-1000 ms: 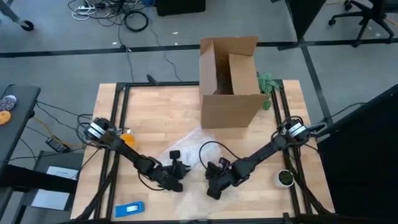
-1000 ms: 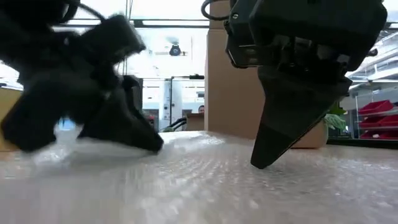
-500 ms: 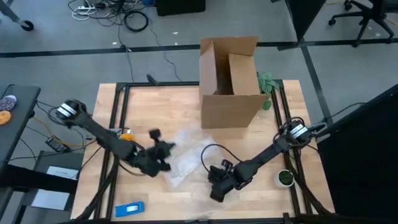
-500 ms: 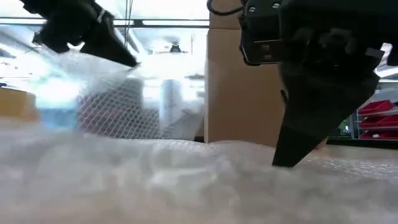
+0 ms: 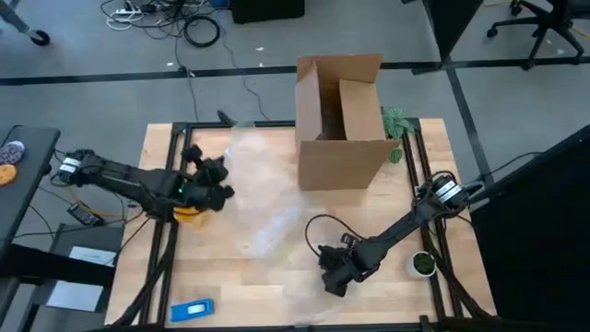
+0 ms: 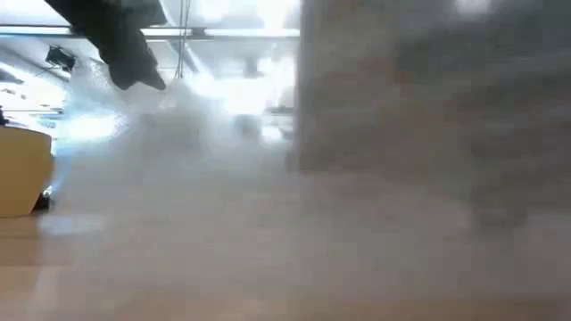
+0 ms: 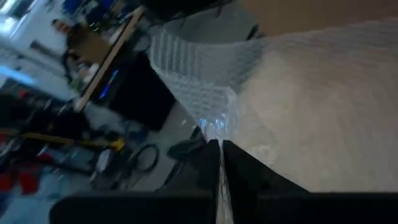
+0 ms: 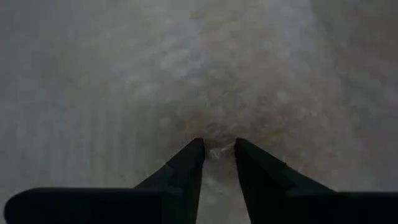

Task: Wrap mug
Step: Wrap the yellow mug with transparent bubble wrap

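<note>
The left end effector (image 5: 214, 175) is clenched on one edge of the bubble wrap (image 5: 267, 217), its fingers (image 7: 239, 167) pinched together on the film in the left wrist view, and it holds that edge lifted off the desk (image 5: 258, 148). The mug (image 5: 189, 214) sits just beside and partly under this end effector, orange showing below the wrist, apart from the main spread of the sheet.

The right end effector (image 5: 334, 275) is low on the opposite side of the sheet, near its own edge of the wrap; its fingers (image 8: 186, 168) stand slightly apart with a bit of film between the tips, so it seems to grip the wrap only lightly, if at all.

The likely failures:
- The film slips out of the right end effector's thin hold, and the whole sheet drags toward the left one instead of stretching
- The lifted edge, pulled across, knocks the mug over or pushes it off the desk edge just beyond the left end effector
- The sheet catches on the cardboard box (image 5: 339, 120), which stands near the raised film
</note>
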Available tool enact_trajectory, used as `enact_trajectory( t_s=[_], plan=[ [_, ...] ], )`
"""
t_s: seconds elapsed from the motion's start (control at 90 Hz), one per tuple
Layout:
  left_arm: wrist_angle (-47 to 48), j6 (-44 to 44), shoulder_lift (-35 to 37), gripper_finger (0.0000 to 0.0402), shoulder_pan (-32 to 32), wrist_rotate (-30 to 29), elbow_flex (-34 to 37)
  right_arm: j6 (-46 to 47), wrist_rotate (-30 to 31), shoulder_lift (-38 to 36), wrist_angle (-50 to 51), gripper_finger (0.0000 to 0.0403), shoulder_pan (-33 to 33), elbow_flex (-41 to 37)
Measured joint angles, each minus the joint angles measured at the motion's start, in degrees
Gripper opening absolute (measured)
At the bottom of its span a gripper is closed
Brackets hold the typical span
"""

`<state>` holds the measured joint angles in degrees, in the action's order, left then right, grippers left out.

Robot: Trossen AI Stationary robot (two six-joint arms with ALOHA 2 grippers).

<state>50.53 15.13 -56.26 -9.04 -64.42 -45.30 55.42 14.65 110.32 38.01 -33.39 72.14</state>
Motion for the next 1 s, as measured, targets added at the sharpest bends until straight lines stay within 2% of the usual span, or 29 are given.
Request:
enact_trajectory(
  t_s=[0.122,0.289,0.333,0.389,0.5,0.6,0.733,0.833,1.0],
  plan=[
    [-0.9,-1.3,0.1,0.0000,4.9,-2.6,0.0,0.0,2.0,-2.2,-2.5,0.0075,0.1,0.4],
    [-5.9,-4.3,0.1,0.0001,7.8,-2.7,0.0,0.4,1.5,0.6,-3.6,0.0075,-0.7,0.3],
    [-6.9,-4.4,0.3,0.0005,8.0,-1.5,0.0,0.4,0.8,1.9,-3.9,0.0075,-0.8,0.4],
    [-8.4,-4.3,0.9,0.0015,8.7,3.0,0.0,0.1,0.4,2.8,-3.6,0.0075,-1.0,0.5],
    [-10.6,-4.5,2.1,0.0057,10.8,11.1,0.0,1.2,0.1,2.8,-2.5,0.0075,-1.0,0.6],
    [-8.2,-6.0,2.7,0.0112,13.1,11.4,-1.0,1.4,1.2,1.1,-1.3,0.0075,-1.0,0.4],
    [2.1,-3.1,2.7,0.0174,16.7,12.1,-8.3,-0.6,4.2,-1.3,-2.0,0.0075,-1.0,0.4],
    [8.8,1.1,2.8,0.0202,17.1,20.0,-15.5,-2.7,5.1,-1.6,-2.2,0.0075,-1.0,0.4],
    [19.5,12.2,3.2,0.0218,14.7,43.3,-24.1,-5.4,6.0,-1.4,-2.7,0.0075,-1.7,0.4]
  ],
)
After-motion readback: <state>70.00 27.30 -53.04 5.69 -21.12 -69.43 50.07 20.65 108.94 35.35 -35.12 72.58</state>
